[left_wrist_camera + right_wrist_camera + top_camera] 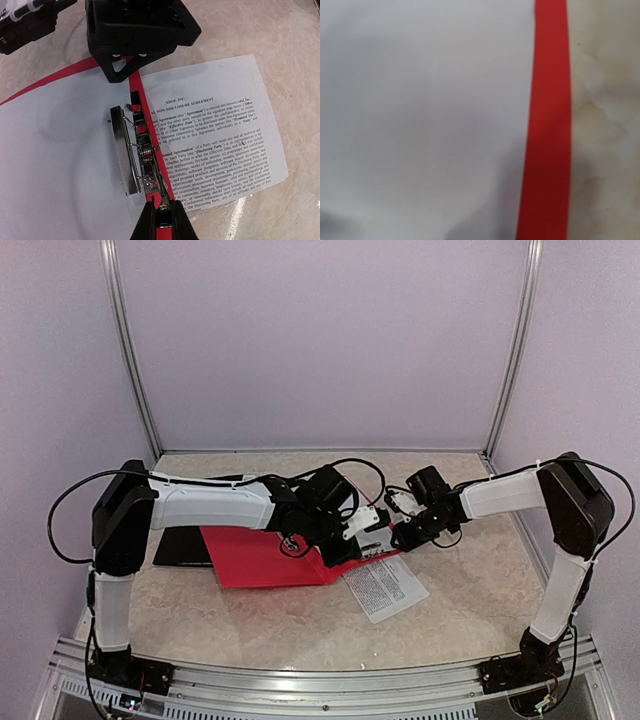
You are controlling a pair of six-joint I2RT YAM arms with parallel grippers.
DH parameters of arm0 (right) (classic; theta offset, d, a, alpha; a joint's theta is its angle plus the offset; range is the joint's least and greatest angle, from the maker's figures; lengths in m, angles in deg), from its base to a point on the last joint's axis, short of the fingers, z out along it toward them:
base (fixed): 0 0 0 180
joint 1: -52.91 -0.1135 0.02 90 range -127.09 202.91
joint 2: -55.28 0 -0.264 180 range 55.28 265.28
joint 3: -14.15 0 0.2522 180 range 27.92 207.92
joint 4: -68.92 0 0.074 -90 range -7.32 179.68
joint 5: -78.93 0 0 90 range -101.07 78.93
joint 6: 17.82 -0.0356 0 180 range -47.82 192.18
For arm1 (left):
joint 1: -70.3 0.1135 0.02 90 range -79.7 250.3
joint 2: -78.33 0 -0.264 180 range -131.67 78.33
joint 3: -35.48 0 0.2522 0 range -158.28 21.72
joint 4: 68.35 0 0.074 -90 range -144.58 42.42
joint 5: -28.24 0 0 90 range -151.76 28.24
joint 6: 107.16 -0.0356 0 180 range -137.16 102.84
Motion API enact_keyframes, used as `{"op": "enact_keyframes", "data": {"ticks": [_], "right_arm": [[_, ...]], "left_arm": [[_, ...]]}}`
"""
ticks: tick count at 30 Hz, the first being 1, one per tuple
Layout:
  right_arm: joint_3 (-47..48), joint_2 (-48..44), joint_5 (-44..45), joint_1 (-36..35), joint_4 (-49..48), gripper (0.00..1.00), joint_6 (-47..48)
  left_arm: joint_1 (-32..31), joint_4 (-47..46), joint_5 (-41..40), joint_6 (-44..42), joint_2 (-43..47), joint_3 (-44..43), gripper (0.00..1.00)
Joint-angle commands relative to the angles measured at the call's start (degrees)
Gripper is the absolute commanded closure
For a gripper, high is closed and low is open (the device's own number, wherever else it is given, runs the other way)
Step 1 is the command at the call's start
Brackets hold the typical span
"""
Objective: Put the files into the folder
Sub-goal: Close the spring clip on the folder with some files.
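A printed sheet point(215, 145), headed as a non-disclosure agreement, lies mostly on the table point(290, 60), with its left margin hidden under the right edge of the open red folder point(255, 562). A blank sheet point(60, 150) lies inside the folder, left of the metal clip point(125, 155) that runs along that edge. The left gripper point(161, 219) is narrow, its tips pinched on the metal lever at the near end of the clip. The right gripper point(121, 72) points down at the clip's far end, and whether its jaws are wide or closed cannot be told. The step looks like working the clip's lever while the folder is held steady. To do it well, the left should work the lever while the right holds the folder still, kept flat, stopping if the paper buckles against the clip
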Motion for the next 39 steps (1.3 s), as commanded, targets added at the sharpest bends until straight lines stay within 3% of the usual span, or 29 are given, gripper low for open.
{"op": "enact_keyframes", "data": {"ticks": [1, 11, 39], "right_arm": [[-0.3, 1.7, 0.7, 0.6, 2.5, 0.71, 0.4], [0.1, 1.9, 0.6, 0.6, 2.6, 0.71, 0.4], [-0.2, 2.0, 0.0, 0.6, 2.0, 0.71, 0.4]], "left_arm": [[-0.1, 3.8, -1.1, 0.0, -1.9, -3.8, 0.96], [-0.4, 7.2, -0.3, 0.5, -4.2, -6.4, 0.93], [-0.3, 2.3, 0.9, 1.2, -8.8, -10.7, 0.89]]}}
